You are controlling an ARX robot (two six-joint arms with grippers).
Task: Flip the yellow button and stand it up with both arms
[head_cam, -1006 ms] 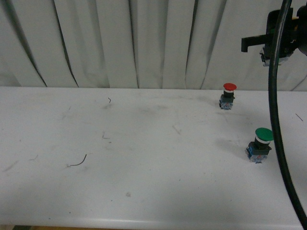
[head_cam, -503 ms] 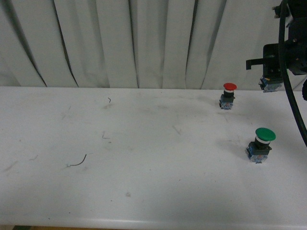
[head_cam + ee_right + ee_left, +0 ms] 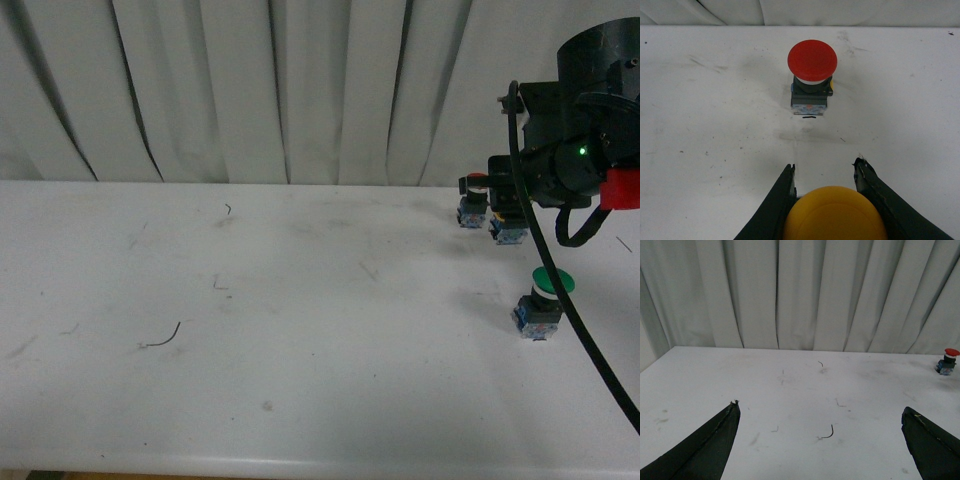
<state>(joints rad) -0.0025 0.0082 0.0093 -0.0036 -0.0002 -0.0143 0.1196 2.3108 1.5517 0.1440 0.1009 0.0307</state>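
My right gripper is shut on the yellow button; its orange-yellow cap fills the space between the two black fingers. In the front view the right gripper is low over the far right of the table. Only the button's blue contact block shows below it, at or just above the table, close beside the red button. My left gripper is open and empty above the white table. It is out of the front view.
The red-capped button stands upright just ahead of the right fingers; it also shows far right in the left wrist view. A green-capped button stands nearer the front. A wire scrap lies at left. A curtain hangs behind.
My right arm has come down from high at the right edge and moved left. The yellow button now hangs next to the red button, partly hiding it.
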